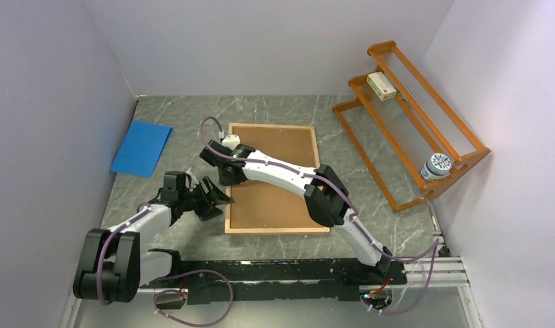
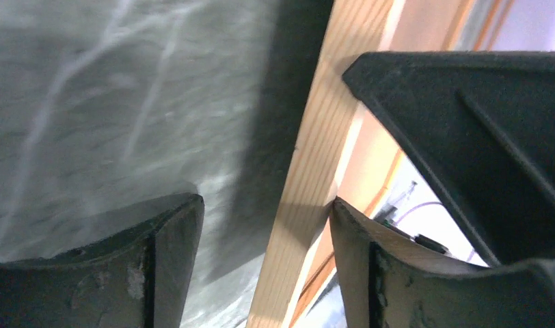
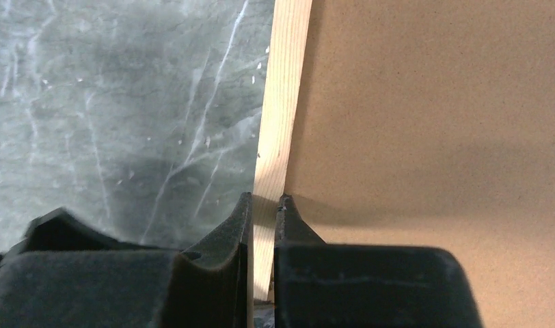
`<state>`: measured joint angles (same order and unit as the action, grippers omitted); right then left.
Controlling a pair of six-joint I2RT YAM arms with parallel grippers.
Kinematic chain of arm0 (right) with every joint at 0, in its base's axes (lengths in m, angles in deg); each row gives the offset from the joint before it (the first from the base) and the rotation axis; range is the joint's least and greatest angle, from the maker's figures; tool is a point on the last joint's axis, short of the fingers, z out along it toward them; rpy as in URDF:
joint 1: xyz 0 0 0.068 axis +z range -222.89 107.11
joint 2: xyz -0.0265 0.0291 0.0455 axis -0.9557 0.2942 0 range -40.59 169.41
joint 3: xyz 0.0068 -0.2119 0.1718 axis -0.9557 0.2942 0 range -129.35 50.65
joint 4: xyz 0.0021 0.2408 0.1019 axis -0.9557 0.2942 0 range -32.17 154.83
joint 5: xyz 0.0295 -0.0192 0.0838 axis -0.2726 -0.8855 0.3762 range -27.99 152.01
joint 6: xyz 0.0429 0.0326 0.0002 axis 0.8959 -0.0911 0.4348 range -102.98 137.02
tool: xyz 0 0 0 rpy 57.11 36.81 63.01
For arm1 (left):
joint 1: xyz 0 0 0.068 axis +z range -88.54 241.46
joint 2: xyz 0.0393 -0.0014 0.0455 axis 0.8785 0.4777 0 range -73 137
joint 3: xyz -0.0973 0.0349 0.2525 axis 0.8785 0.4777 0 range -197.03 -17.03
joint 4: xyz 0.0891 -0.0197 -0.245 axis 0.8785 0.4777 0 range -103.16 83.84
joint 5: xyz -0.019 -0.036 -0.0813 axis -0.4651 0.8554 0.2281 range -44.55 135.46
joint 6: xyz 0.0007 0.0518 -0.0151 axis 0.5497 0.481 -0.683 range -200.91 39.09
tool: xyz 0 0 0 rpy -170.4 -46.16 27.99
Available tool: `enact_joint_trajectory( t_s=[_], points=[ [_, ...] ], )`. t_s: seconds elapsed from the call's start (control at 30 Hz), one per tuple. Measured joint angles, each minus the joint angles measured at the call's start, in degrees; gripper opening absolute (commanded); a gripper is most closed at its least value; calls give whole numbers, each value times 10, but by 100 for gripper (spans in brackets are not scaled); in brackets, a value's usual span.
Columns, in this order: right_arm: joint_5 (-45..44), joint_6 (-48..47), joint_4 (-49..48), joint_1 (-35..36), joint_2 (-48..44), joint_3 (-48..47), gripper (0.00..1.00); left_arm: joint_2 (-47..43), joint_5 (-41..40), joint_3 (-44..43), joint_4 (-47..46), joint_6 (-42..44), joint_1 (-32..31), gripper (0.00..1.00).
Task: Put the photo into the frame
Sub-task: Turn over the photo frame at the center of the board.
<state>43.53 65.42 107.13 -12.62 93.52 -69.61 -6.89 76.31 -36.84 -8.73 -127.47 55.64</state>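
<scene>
Black base rail (image 1: 281, 272) at the near edge; both arms reach to the left side of the frame (image 1: 278, 230).
The frame lies mid-table with its brown backing panel (image 1: 275, 205) facing up. The right gripper (image 3: 264, 203) is clenched on the left wooden border, one finger on each side. Just nearer, the left gripper (image 2: 264, 205) is released, its fingers spread wide astride the same border. A blue sheet (image 1: 141, 147) lies far left. An orange rack (image 1: 411, 126) at far right holds a small box (image 1: 381, 86) and a cup (image 1: 436, 166).

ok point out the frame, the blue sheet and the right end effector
frame (image 1: 271, 126): top external view, far rail
blue sheet (image 1: 141, 148): top external view, its middle
right end effector (image 3: 264, 201): right wrist view, between its fingertips
</scene>
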Motion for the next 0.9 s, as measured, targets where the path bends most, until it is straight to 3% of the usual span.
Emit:
enact_joint_trajectory(
  t_s=[0.3, 0.4, 0.47, 0.6, 0.73, 0.9],
  points=[
    [15, 9, -17, -5, -36, 27, 0, 76, 147, 25, -173, -52, 0, 44],
    [16, 9, -19, -6, -39, 29, 1, 75, 169, 26, -199, -59, 0, 28],
    [17, 9, -19, -9, -47, 32, 23, 74, 177, 25, -201, -60, 1, 19],
    [21, 11, -31, -14, -69, 43, 57, 36, 177, 18, -183, -48, -2, 5],
    [15, 7, -45, -25, -120, 73, 71, 5, 166, -6, -111, -31, -2, 2],
    [0, -4, -69, -61, -222, 131, 79, -23, 141, -70, 8, 7, -3, 3]
  ],
)
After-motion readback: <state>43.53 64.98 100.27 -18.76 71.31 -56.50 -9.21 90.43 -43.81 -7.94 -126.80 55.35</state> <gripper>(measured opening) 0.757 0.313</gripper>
